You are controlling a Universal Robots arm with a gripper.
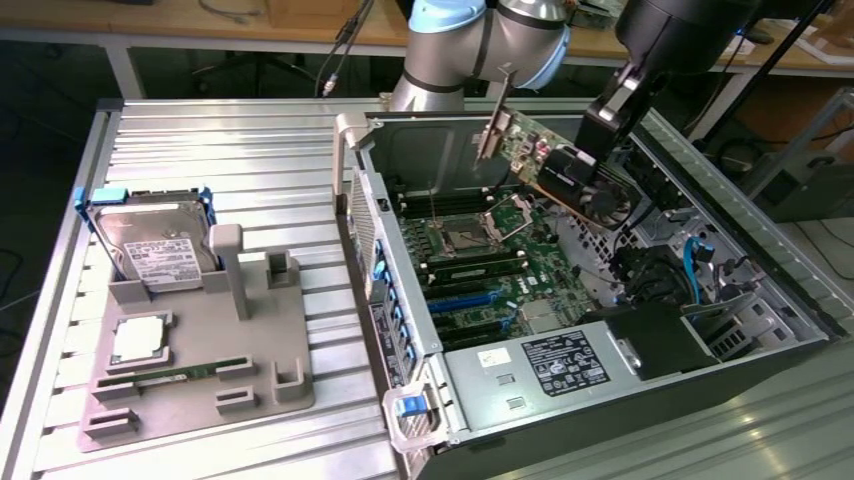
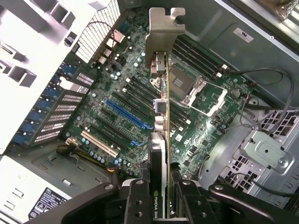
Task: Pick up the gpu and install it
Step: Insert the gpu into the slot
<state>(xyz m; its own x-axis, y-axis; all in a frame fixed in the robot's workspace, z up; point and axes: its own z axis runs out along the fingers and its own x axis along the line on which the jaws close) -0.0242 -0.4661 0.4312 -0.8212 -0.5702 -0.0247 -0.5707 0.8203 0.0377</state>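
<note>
Fingers pinch the gpu across its flat faces, at the end away from its bracket. It hangs edge-on above the motherboard in the open case. The card looks stiff, light and probably fragile, so it is best gripped at the board edge, clear of components.

One gpu, one computer case, one motherboard, one hard drive, one memory stick, one processor, one grey holder, one table, one arm, one claw with two fingers.
</note>
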